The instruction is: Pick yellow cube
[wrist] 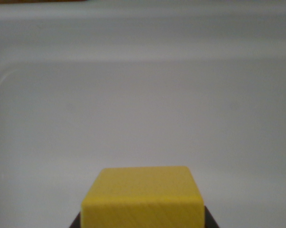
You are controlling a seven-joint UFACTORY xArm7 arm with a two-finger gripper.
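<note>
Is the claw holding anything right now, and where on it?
Looks like the yellow cube, gripped low on its two sides: dark claw parts show at both bottom corners. The contact itself is cut off by the frame edge.

cube [143, 199] low in centre, between end effector [143, 222] tips, tray [133, 118] behind

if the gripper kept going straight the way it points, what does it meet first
Probably the yellow cube, already sitting between the dark fingers; past it only the white tray floor. Depth is hard to judge.
</note>
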